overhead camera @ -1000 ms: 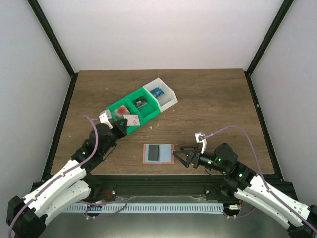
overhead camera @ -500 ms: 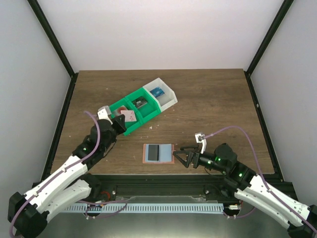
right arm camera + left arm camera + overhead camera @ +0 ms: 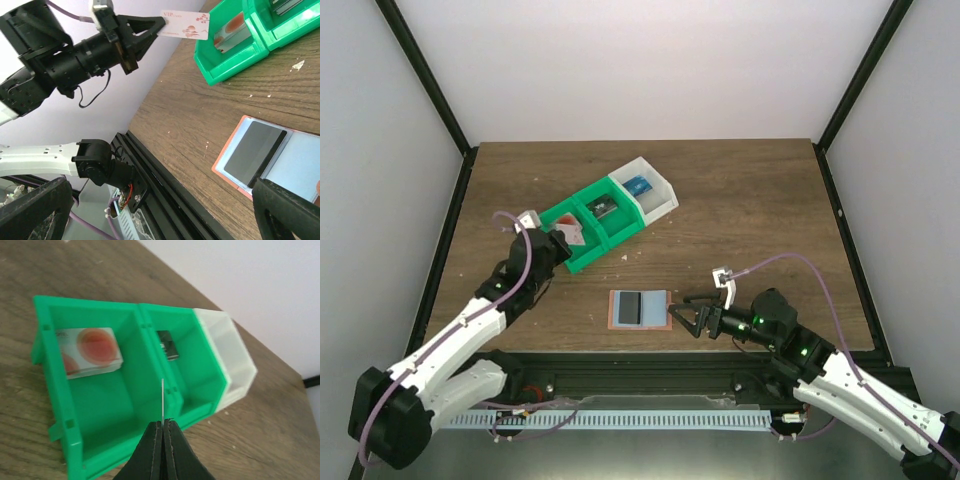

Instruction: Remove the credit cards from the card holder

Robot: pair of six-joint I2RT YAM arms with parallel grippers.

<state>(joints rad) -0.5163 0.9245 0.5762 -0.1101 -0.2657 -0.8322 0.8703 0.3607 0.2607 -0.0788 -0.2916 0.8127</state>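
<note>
The card holder point(image 3: 616, 322) lies open and flat near the table's front edge, with a dark grey credit card point(image 3: 630, 307) on it. It also shows in the right wrist view point(image 3: 226, 173), with the grey card point(image 3: 255, 154) over its pale blue inside point(image 3: 300, 172). My left gripper point(image 3: 560, 245) is shut on a whitish credit card point(image 3: 577, 232) over the green bin's left end. The left wrist view shows that card edge-on point(image 3: 163, 397) between the shut fingers point(image 3: 154, 450). My right gripper point(image 3: 686, 319) is open and empty just right of the card holder.
The green-and-white three-compartment bin point(image 3: 620, 222) stands diagonally at mid-table. Its left compartment holds a red-and-white block point(image 3: 90, 350), the middle one a black block point(image 3: 166, 345), the white one a blue block point(image 3: 639, 185). Black frame rails border the table.
My left gripper has moved left and farther back with the whitish card, from beside the bin's front to over its left end. The right arm and card holder have not moved.
</note>
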